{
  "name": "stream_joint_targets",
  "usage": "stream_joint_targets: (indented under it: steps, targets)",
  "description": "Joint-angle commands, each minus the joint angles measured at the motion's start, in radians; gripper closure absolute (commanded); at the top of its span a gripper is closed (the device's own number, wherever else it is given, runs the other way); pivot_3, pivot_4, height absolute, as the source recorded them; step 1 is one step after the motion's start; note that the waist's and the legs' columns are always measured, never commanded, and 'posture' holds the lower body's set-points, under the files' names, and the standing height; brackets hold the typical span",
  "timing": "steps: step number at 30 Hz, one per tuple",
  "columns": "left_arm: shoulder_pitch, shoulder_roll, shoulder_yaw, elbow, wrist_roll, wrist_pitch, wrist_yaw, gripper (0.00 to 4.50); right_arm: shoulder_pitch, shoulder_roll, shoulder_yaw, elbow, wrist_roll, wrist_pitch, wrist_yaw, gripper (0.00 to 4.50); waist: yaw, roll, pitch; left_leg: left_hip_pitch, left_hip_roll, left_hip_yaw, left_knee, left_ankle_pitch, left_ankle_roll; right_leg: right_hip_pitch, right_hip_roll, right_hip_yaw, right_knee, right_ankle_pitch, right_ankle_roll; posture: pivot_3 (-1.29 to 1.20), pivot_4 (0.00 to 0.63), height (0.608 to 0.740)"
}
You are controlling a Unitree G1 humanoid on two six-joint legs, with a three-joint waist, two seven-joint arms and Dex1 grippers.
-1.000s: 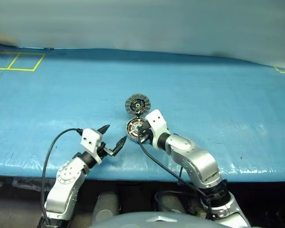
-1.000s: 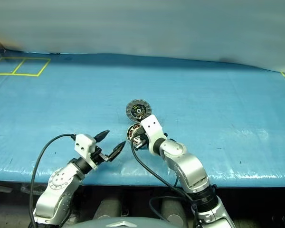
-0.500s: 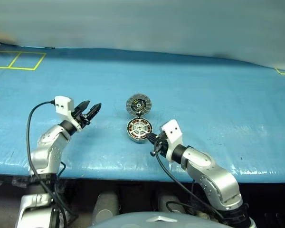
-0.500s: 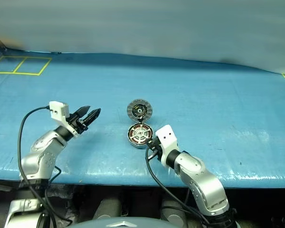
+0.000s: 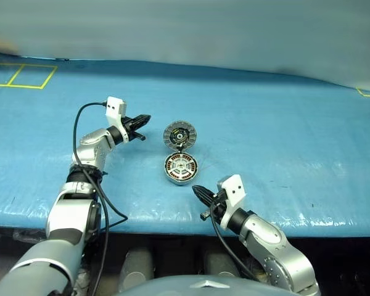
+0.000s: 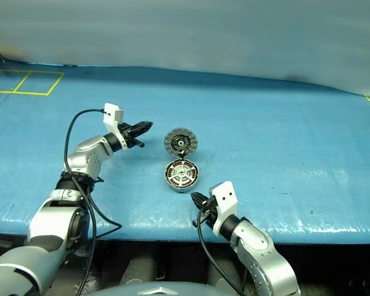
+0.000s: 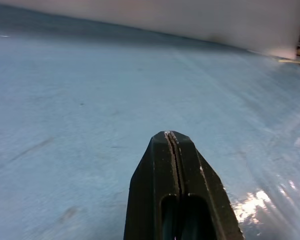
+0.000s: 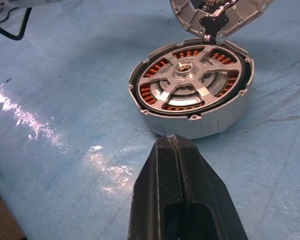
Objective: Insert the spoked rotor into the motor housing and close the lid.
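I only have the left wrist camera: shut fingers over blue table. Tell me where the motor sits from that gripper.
Observer: The motor housing lies to the right of the left gripper and nearer the robot.
Operator: Report the lid.
Observer: The lid is open, raised at the housing's far edge with its ribbed face showing. The left gripper points past it and is apart from it.
Operator: Check the rotor.
Observer: The spoked rotor sits inside the housing, with copper windings showing between its spokes.
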Motion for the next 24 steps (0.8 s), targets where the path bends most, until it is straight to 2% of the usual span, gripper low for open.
stream_joint_targets:
  steps: [1,5,24]
  targets:
    - [-0.079,0.004,-0.033,0.053,0.022,0.033,-0.137,4.48,0.003,0.006,-0.006,-0.052,0.009,-0.018,-0.014,4.50,0.000,0.000,0.000,0.000,0.000,0.000,0.000,0.000,0.000,0.000,0.000,0.000,0.000,0.000,0.000,0.00,0.150,0.740]
    - [-0.141,0.009,-0.077,0.108,0.056,0.090,-0.241,4.48,0.017,0.010,-0.011,-0.071,0.042,0.006,-0.018,4.50,0.001,0.000,0.000,0.000,0.000,-0.001,0.000,0.000,0.000,0.000,0.000,0.000,0.001,0.000,0.000,0.00,0.150,0.740]
    - [-0.266,-0.031,-0.254,0.184,0.257,0.035,-0.528,4.48,0.035,0.022,-0.009,-0.077,0.050,0.024,-0.056,4.50,0.001,0.000,0.000,-0.002,0.000,-0.002,0.005,-0.001,0.001,0.000,0.000,0.000,0.003,0.000,0.000,0.00,0.150,0.740]
